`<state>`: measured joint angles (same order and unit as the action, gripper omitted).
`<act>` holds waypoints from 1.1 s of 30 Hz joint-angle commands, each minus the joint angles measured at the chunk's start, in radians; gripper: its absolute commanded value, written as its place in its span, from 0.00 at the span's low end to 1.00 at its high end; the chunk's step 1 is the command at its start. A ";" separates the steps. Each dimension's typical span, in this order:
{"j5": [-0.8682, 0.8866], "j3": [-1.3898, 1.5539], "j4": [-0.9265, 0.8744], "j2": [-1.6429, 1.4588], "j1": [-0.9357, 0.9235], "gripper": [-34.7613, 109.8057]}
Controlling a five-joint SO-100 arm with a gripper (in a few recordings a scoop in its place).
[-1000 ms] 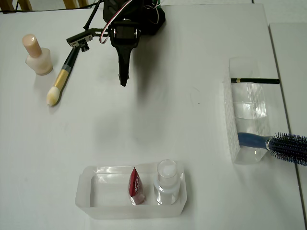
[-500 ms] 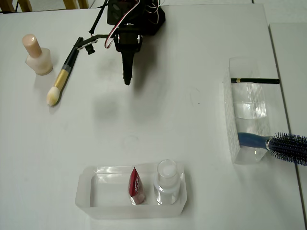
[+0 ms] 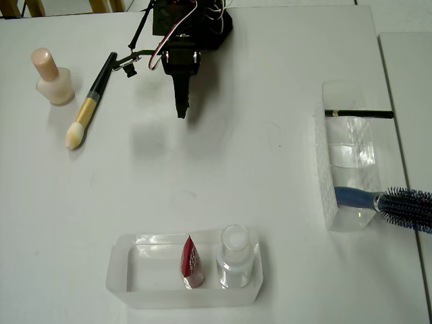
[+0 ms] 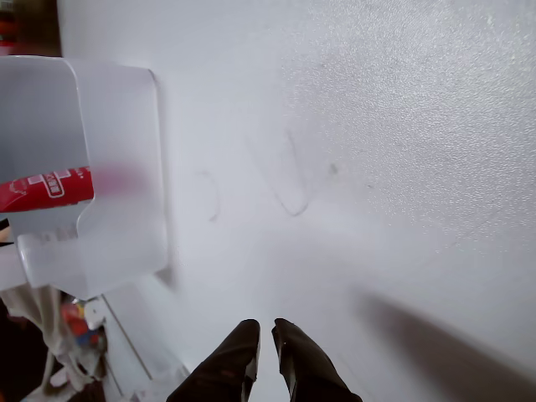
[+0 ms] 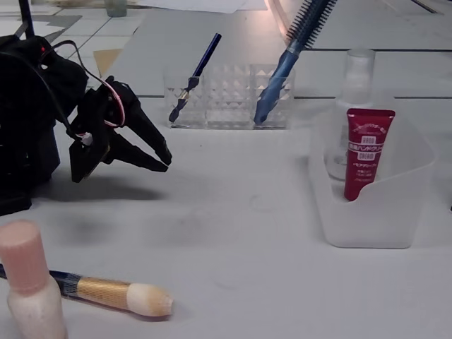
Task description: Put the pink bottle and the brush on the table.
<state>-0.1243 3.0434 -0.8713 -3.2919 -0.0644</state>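
Pale pink squat bottle (image 3: 52, 79) and slim gold-ferruled brush (image 3: 89, 102) both lie on white tabletop (image 3: 270, 169); my black pincer (image 3: 181, 111) empty, nearly closed, has pulled back toward base; task looks finished

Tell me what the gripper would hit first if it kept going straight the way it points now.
Probably the bare table: the gripper tilts downward. Farther along that line stands the clear tray holding the red tube; depth is uncertain.

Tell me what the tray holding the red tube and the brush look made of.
Tray: frosted translucent plastic, probably; the red tube shows dimly through its wall. Brush: glossy dark handle, likely plastic or lacquered wood, gold metallic-looking collar, soft cream bristles.
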 commanded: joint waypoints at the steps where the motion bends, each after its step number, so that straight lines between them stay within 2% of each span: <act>1: 0.000 0.002 -0.028 -0.023 -0.015 0.24; 33: 0.005 -0.005 -0.043 -0.023 -0.043 0.24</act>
<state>-0.1227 3.0434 -0.9004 -3.2919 -0.0736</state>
